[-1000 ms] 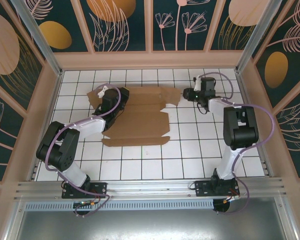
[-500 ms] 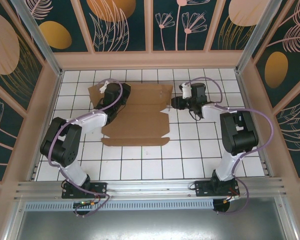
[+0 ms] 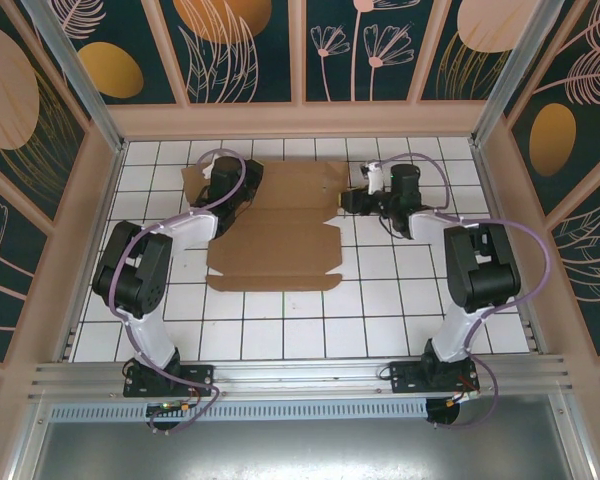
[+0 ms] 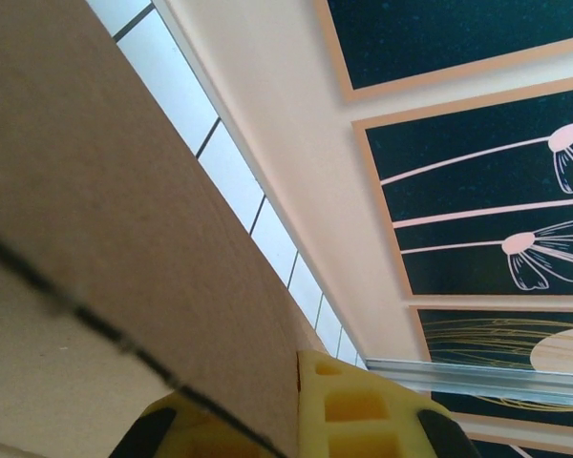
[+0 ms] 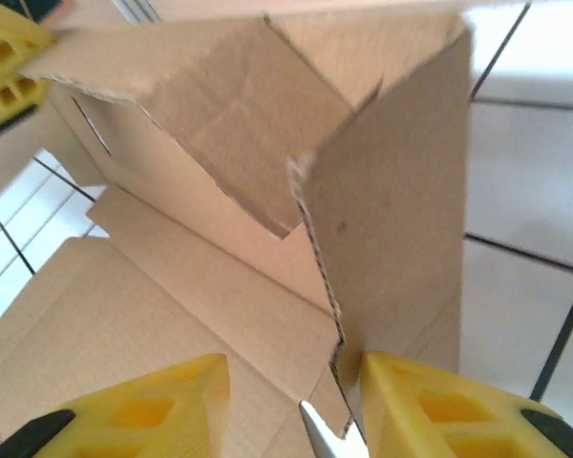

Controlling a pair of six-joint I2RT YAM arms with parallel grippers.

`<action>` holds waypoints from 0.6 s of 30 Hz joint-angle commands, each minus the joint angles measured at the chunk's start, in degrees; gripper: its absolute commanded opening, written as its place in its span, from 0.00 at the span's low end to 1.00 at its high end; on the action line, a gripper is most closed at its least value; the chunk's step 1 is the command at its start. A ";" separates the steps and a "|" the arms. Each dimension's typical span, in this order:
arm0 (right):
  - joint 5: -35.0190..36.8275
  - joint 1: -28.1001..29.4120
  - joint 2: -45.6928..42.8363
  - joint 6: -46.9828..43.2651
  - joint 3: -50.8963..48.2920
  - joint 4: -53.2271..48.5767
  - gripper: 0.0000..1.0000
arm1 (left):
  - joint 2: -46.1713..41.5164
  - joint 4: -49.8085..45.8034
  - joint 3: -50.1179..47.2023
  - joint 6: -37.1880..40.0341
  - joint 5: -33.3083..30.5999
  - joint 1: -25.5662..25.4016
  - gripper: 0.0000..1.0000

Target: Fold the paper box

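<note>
Two roles for you: left gripper [image 4: 277, 420] clamps the paper box [image 3: 275, 245] wall up, right gripper [image 5: 294, 382] parted astride its flap.

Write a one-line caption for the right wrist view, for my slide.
Open right jaws straddle the edge of a raised flap of the paper box.

The top external camera sits high above and behind the arm bases. It looks down and forward over the tiled table [image 3: 380, 300] to the far wall [image 3: 300, 118], wide enough to take in both arms and the whole paper box [image 3: 270, 240]. The left wrist camera sits very close to the box's cardboard at the far left, tilted up toward that same wall, with the left gripper [image 4: 263, 425] at its bottom edge. The right wrist camera looks leftward at close range into the box's right end, over the right gripper [image 5: 296, 410]. All three views share the box.
</note>
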 commanded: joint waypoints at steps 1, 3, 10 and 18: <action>-5.84 -6.34 -6.51 7.15 -5.30 16.39 0.40 | 0.65 -2.71 1.51 2.36 1.89 0.31 0.00; -3.74 -9.16 -6.16 11.97 -5.64 19.44 0.38 | 0.65 -2.44 1.49 3.00 2.84 0.32 0.00; 5.85 -9.65 7.01 9.53 9.74 -2.86 0.37 | 0.35 -2.49 1.13 3.39 3.20 0.36 0.00; 2.06 -3.39 11.06 -1.47 12.24 -9.55 0.41 | 0.80 -3.58 2.78 2.98 3.38 0.39 0.00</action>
